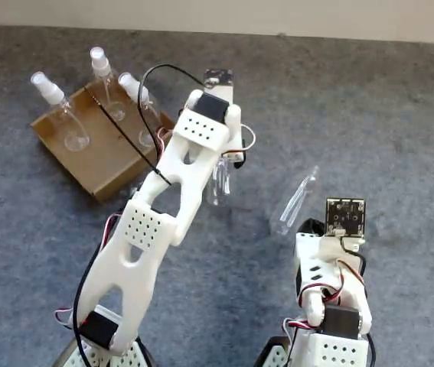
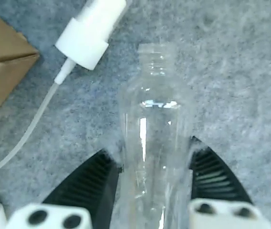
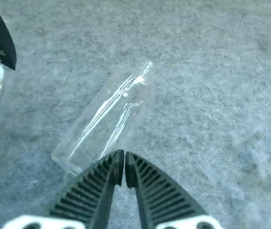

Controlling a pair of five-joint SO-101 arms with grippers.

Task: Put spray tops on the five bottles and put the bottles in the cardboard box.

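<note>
Left pincer (image 2: pixel 149 149): clamped on held bottle (image 2: pixel 154 133), one black finger on each side of the clear body. Neck pointing away from the wrist, thread bare, uncapped. Base cut off at the frame edge. Resting on the counter (image 2: pixel 231 71) or lifted off it: cannot tell.

Loose spray top (image 2: pixel 90 31) on the grey counter, near the held bottle's neck but apart from it, thin dip tube trailing back toward the pincer. Corner of cardboard box (image 2: pixel 1 67) at the frame edge. Small white piece in the corner by the pincer, cut off, not identifiable.

From the high view: held bottle (image 1: pixel 218 183) under the left arm's wrist, largely hidden by the arm, between the box and the second loose bottle.

Right pincer (image 3: pixel 124 156): closed on nothing, tips together. Lying bottle (image 3: pixel 106 121) just ahead of the tips, on its side, base nearest the pincer, neck pointing away, uncapped. Contact between tips and base: hard to make out. Black finger of the left pincer and a slice of the held bottle at the edge of the right wrist view, both cut off.

High view again: lying bottle (image 1: pixel 293 200) just beside the right arm's wrist, well apart from the box.

Cardboard box (image 1: pixel 98 168) at the far left, three topped bottles (image 1: pixel 103 76) upright inside.
</note>
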